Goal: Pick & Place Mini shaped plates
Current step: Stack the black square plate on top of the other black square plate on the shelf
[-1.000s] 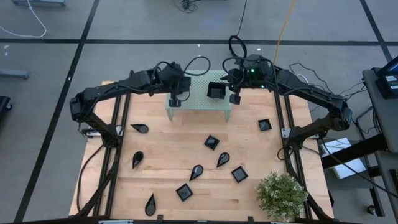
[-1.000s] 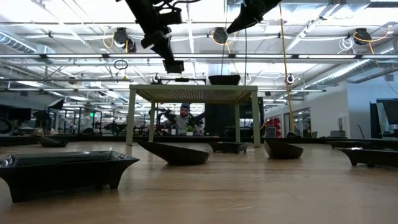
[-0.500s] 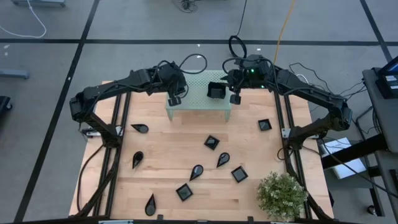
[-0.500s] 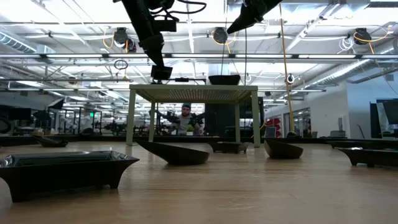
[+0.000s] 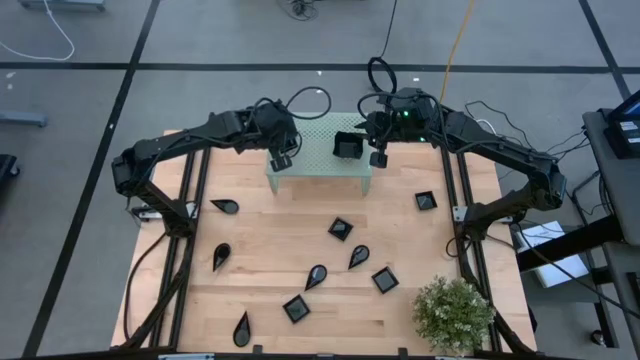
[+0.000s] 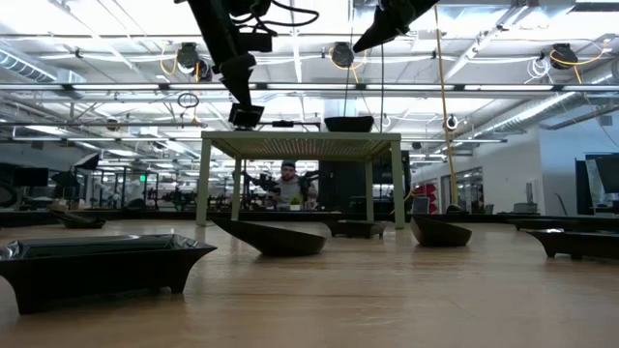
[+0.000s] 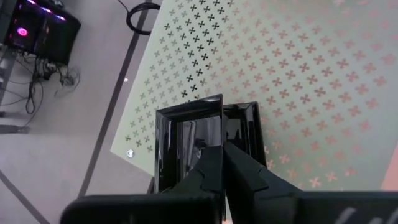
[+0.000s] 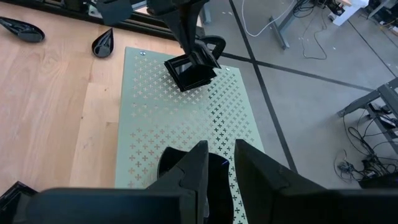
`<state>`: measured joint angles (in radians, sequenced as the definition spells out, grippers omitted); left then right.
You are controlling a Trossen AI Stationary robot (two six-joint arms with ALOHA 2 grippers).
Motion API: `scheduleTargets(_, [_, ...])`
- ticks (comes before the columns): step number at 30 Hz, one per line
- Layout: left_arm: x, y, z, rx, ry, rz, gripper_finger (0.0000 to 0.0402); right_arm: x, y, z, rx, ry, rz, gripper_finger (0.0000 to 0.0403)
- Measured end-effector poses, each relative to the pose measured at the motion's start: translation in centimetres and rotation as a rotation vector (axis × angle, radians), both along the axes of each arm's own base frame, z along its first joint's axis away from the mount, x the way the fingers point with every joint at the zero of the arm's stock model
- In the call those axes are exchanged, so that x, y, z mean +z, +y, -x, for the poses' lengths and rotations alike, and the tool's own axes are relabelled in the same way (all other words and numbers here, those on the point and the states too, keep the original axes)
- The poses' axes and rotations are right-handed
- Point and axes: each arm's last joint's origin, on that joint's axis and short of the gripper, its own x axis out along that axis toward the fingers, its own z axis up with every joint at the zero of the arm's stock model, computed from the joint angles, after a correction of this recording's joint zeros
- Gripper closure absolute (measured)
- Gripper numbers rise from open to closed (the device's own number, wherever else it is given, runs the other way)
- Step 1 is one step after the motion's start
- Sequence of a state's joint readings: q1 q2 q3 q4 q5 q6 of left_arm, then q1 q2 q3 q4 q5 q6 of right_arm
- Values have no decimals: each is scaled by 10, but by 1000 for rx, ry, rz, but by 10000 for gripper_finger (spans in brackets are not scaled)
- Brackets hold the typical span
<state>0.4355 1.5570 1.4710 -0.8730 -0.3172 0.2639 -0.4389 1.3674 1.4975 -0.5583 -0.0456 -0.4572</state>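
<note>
My left gripper (image 5: 282, 158) is over the left part of the pale green perforated stand (image 5: 320, 162), shut on a square glossy black mini plate (image 8: 189, 73). A second black plate (image 5: 348, 147) rests by its base on the stand's right part. My right gripper (image 8: 221, 146) hovers well above that plate (image 6: 348, 124), with a gap between its fingers and nothing in it. Several more mini shaped plates, square and teardrop, lie spread over the wooden table, such as one at the left (image 5: 225, 206) and one in the middle (image 5: 341, 229). My left gripper pinches one side wall of the square plate at its rim (image 7: 222, 124) between its two fingers. The fingers slant down from above. The plate hangs tilted below them, close above the stand's top (image 7: 298, 74); whether it touches the stand I cannot tell.
A potted plant (image 5: 455, 315) stands at the table's near right corner. A square plate (image 6: 97, 266) sits close to the low camera. The stand's four legs stand at the table's far middle. Cables hang behind the arms.
My left gripper has rolled about its own axis and its tip has swung a little toward the table's left edge and down toward the stand. The plate has turned with it and stays in the hold.
</note>
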Motion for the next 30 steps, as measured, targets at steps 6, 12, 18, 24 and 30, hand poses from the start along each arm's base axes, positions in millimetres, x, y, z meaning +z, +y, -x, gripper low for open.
scheduleTargets(6, [-10,-1,0,5,12,22,398,0,0,0,0,0,0,337])
scheduleTargets(12, [-16,-2,0,14,35,5,391,0,0,0,0,0,0,337])
scheduleTargets(18, [-15,-1,0,13,36,2,397,0,0,0,0,0,0,337])
scheduleTargets(24, [-16,-2,0,27,18,21,344,0,0,0,0,0,0,337])
scheduleTargets(30, [-13,-8,-2,-11,11,53,287,0,0,0,0,0,0,337])
